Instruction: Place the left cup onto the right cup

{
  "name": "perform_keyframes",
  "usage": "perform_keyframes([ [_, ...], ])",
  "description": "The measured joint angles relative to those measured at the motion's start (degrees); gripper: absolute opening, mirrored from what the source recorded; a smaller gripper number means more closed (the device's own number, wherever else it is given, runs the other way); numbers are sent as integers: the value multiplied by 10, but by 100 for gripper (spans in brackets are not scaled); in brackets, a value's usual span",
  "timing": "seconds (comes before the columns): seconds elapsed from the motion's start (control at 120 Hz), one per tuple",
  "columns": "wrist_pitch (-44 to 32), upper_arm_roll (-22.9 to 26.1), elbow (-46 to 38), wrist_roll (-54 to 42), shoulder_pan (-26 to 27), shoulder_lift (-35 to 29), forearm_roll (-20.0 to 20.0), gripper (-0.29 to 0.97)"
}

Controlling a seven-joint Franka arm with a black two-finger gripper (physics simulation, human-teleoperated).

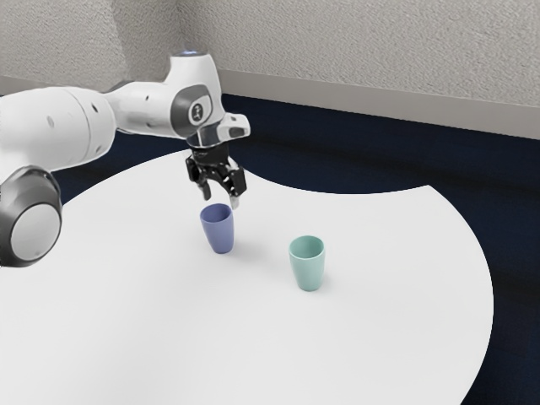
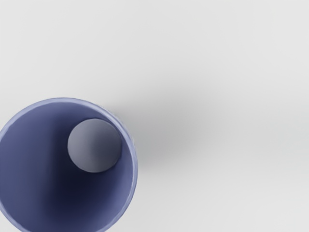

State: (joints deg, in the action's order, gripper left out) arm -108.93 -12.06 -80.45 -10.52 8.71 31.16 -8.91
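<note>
Violet-blue cup point(image 1: 218, 228) stands upright on the white worktop point(image 1: 380, 337), apart from the green cup point(image 1: 306, 262) on the exterior view's right. Just above its rim hangs the pincer point(image 1: 221, 196), fingers spread wide, gripping nothing.

On the table point(image 1: 380, 337), the left cup point(image 1: 218, 228) stands apart from the right cup point(image 1: 306, 262), under the hand point(image 1: 221, 199).
</note>
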Motion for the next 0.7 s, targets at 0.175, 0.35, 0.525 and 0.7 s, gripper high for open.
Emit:
perform_keyframes([
  [0.175, -13, 0, 0, 0, 0, 12, 1, 45],
  [0.35, -33, 0, 0, -1, 0, 23, 3, 43],
  [0.525, -56, 0, 0, -1, 0, 38, 4, 42],
  [0.7, -69, 0, -1, -2, 0, 49, 4, 41],
])
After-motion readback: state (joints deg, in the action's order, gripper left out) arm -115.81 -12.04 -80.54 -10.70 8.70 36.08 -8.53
